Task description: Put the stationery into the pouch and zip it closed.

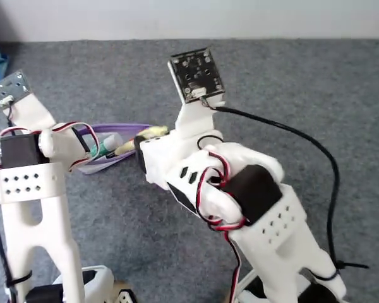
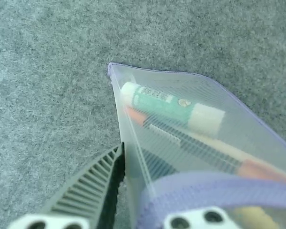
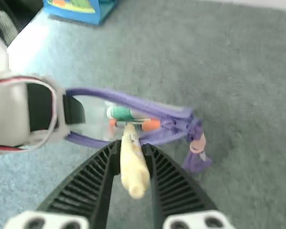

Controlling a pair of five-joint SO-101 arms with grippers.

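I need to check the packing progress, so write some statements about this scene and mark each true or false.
1. The right fingers hold a cream stick. True.
2. The pouch is zipped closed. False: its mouth is open.
3. A green and white tube lies inside the pouch. True.
4. The left fingers are well away from the pouch. False: they grip its edge.
5. The pouch sits on a wooden board. False: it sits on grey carpet.
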